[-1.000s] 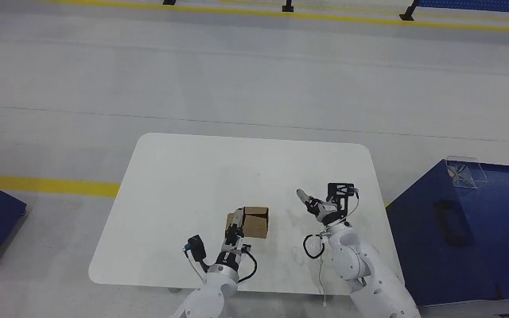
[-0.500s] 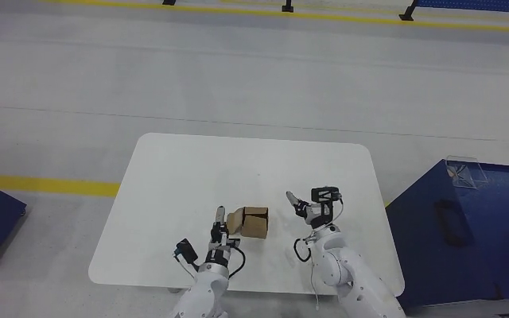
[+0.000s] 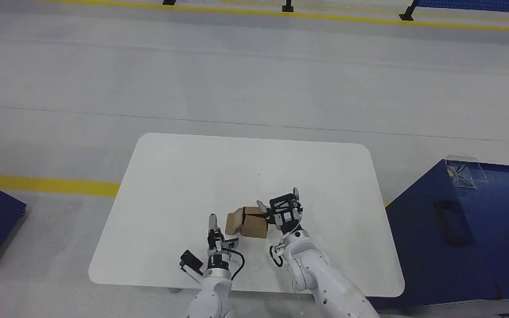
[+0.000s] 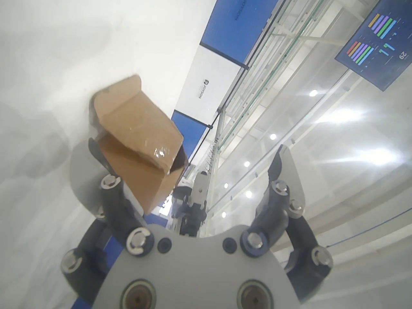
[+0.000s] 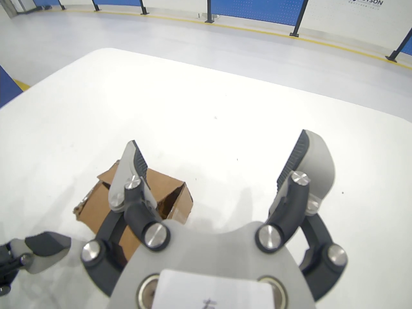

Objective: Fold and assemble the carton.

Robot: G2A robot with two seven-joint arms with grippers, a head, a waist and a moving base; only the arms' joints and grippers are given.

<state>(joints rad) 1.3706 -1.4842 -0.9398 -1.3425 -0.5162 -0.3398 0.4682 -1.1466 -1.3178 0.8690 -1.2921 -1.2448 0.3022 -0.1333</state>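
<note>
One carton (image 5: pixel 164 185) end gapes (right wrist).

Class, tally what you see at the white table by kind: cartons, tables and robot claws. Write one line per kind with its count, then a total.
Carton: 1
Table: 1
Claws: 2, the left claw and the right claw
Total: 4

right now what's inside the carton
The open end of the carton shows only a dark hollow, with nothing visible in it. The deeper interior is in shadow, and one finger of the right gripper covers part of the box.
</note>
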